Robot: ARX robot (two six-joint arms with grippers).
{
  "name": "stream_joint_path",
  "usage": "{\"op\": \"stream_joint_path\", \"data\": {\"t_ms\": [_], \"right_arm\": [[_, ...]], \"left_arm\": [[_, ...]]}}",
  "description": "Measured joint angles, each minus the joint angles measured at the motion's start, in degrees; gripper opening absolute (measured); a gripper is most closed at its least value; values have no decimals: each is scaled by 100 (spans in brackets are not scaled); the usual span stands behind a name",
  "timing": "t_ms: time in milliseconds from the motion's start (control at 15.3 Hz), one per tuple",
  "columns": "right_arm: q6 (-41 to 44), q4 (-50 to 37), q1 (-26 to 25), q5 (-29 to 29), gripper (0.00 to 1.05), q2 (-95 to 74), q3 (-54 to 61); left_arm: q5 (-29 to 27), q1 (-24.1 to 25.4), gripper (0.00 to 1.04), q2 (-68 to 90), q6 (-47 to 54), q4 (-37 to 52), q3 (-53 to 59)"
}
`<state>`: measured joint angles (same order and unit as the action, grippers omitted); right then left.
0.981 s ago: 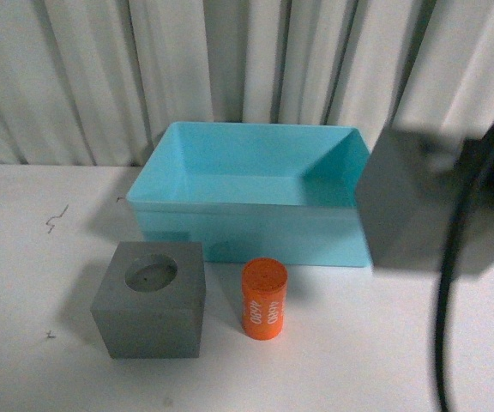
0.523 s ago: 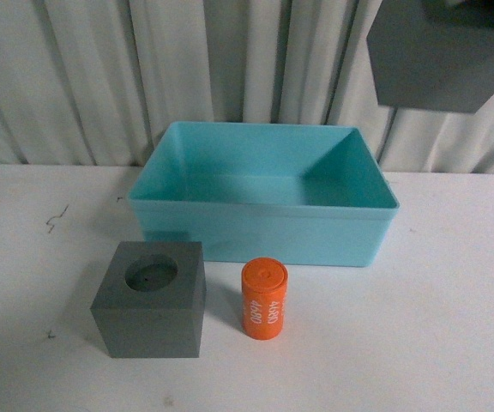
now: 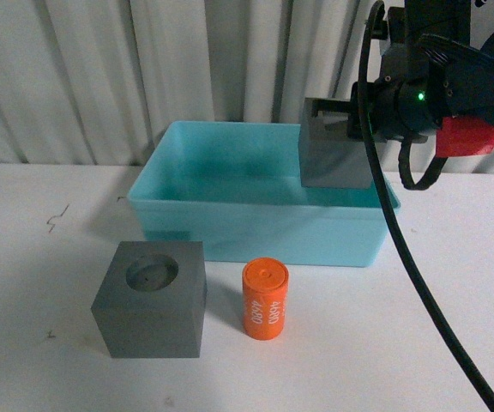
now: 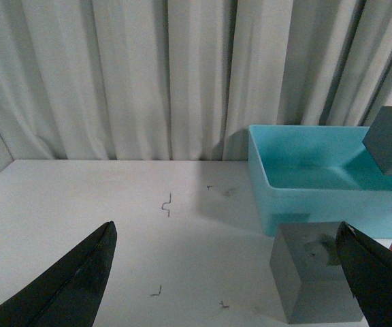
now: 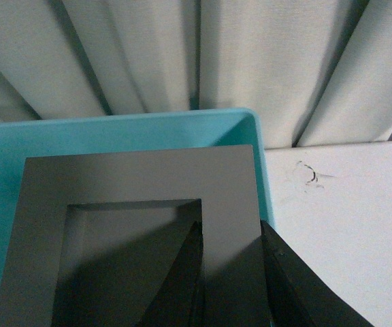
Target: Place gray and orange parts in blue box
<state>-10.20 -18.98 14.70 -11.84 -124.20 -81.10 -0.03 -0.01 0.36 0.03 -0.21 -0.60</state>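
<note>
Right end effector [image 5: 231,272] is clamped on one wall of the square-hole gray cube [image 3: 334,159], one finger inside the hole, one outside. The cube hangs above the right end of the blue box [image 3: 256,227], its outer edge close to the box's right wall, with bare box floor showing to its left. Left end effector [image 4: 226,283] is spread wide and holds nothing. The round-hole gray cube [image 3: 150,300] and the orange cylinder [image 3: 265,300] stand on the bench [image 3: 41,257] in front of the box, near each other but apart. Half a second ago the held cube was higher and further right; the other two parts have not shifted.
</note>
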Motion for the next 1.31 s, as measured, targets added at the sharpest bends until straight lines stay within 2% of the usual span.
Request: {"op": "stream_joint_path", "data": {"t_ms": [196,523,588,785,850,915,981,1046,1177,1308], "right_arm": [[-142,157,177,-212,18,-221,-153],[-186,330,181,-470,20,-433,-192],[-186,315,179,-498,36,-433,-212],[-212,181,162,-599,66,-308,-127],[-299,-155,94,-682,85,170,262],[-380,-378,33,-673,96,699,623],[-437,-601,-7,-640,100,1349,1064],[-466,-745,-13,-638,97,2105,1596],[-682,-557,214,-728,98,3722,3067],[-1266,597,861,-1060,98,5174,4723]], "left_arm": [[0,0,98,0,0,0,0],[0,0,98,0,0,0,0],[0,0,98,0,0,0,0],[0,0,98,0,0,2,0],[0,0,98,0,0,0,0],[-2,0,98,0,0,2,0],[0,0,98,0,0,0,0],[0,0,98,0,0,0,0],[0,0,98,0,0,2,0],[0,0,98,0,0,2,0]]}}
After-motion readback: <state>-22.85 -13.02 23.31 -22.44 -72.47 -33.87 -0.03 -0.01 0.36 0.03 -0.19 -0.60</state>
